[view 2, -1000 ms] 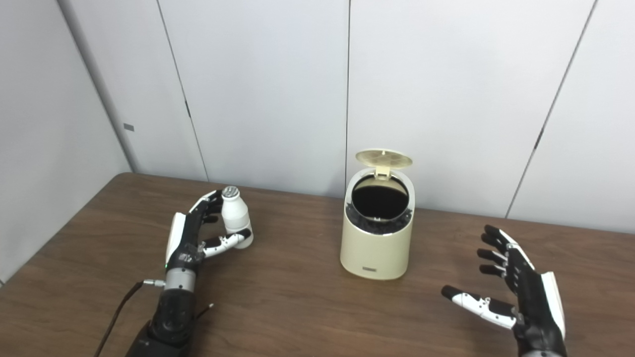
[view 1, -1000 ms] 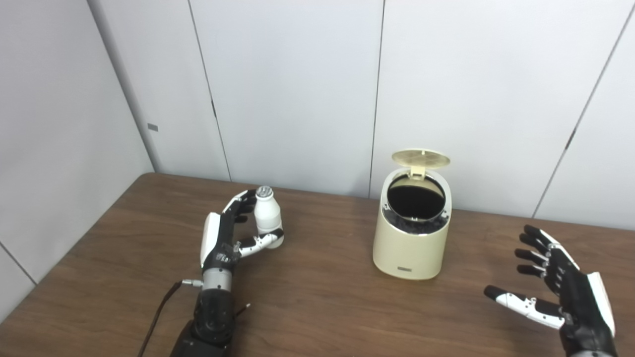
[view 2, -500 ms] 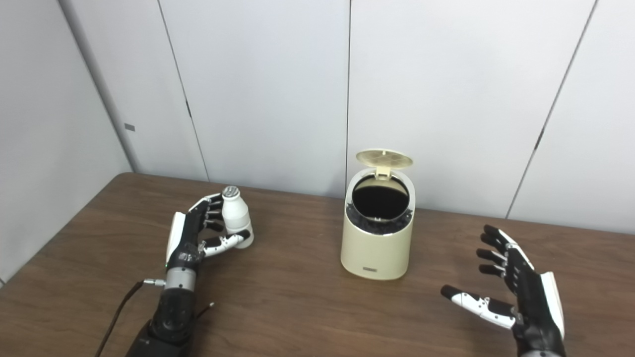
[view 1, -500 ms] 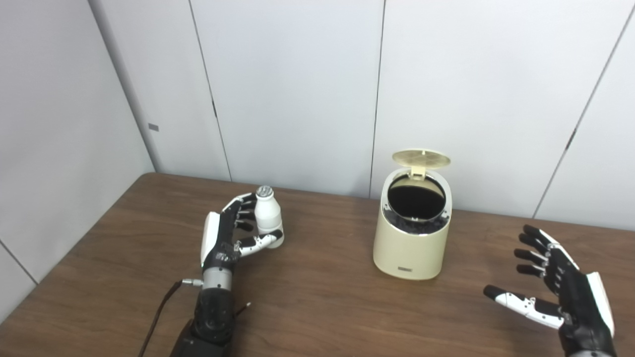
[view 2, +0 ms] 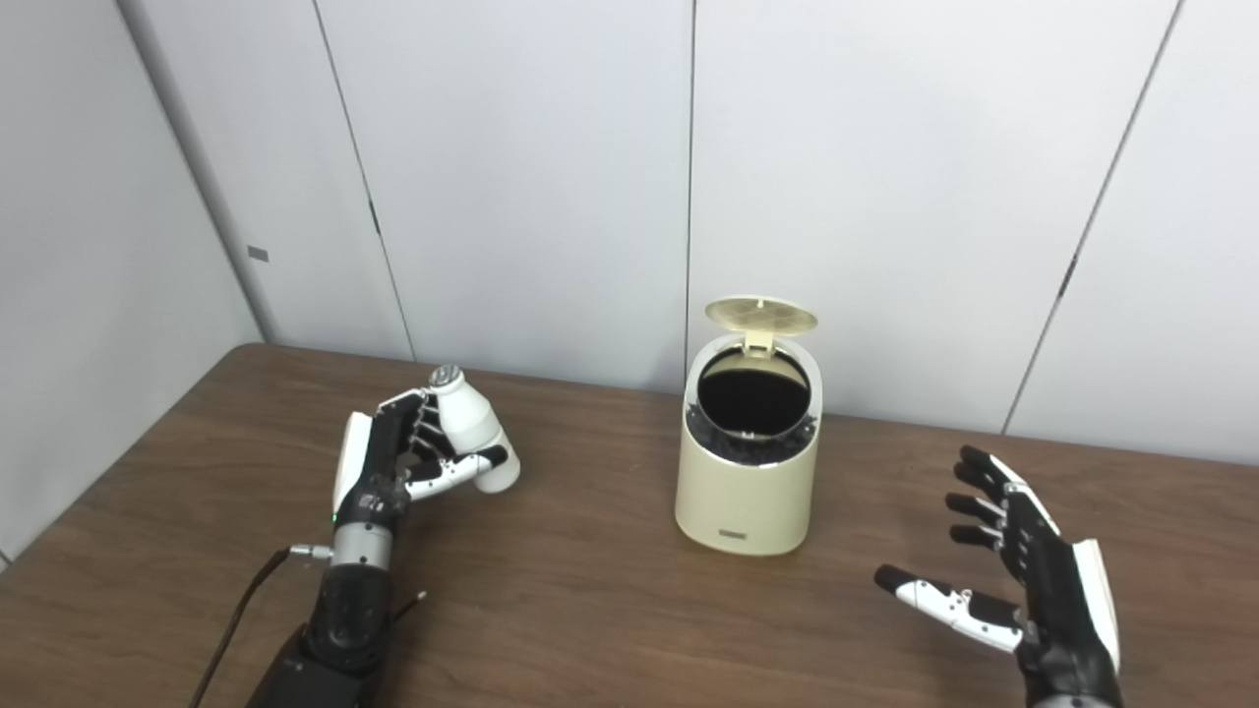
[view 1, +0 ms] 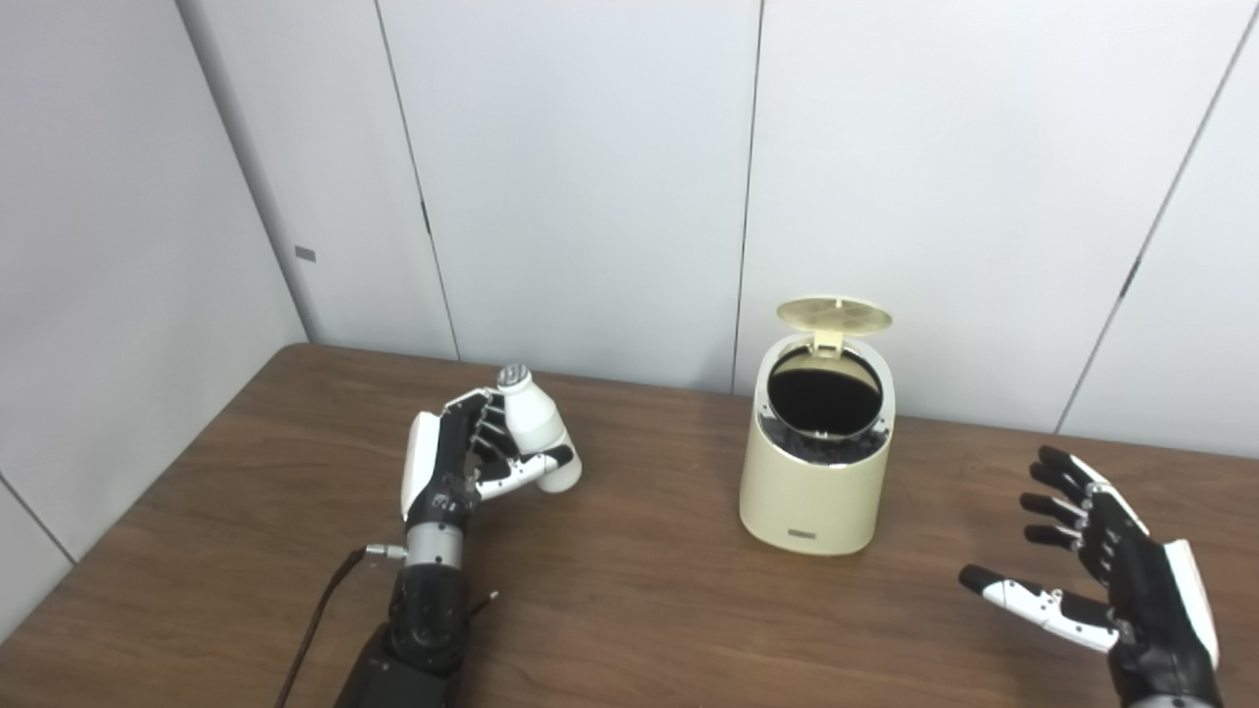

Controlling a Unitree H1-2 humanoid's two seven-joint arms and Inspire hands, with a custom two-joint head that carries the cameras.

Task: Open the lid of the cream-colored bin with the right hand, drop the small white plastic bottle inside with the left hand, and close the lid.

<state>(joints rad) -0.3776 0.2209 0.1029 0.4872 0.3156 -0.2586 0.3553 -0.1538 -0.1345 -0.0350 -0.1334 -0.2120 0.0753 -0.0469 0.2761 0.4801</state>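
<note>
My left robot hand (view 1: 462,460) is clamped on the small white plastic bottle (view 1: 536,438), fingers wrapped around its far side and the thumb pressed across the front of its lower body. The bottle is tilted: its long axis leans with the silver cap (view 1: 512,375) up and toward the left, and its flat base (view 1: 564,478) down and toward the right, facing the bin. I cannot tell for certain whether the base clears the desk (view 1: 629,600). The bottle is over the left part of the desk, well apart from the cream-colored bin (view 1: 814,482), which stands upright near the back edge toward the middle. The bin's lid (view 1: 834,315) is raised on its rear hinge, lying nearly flat above the rim, and the round dark opening (view 1: 822,391) faces up and a little toward me. My right robot hand (view 1: 1111,580) holds nothing, fingers spread apart and thumb out to the left, above the right front of the desk, apart from the bin. A dark cable (view 1: 315,619) trails from my left wrist toward the near edge.
</note>
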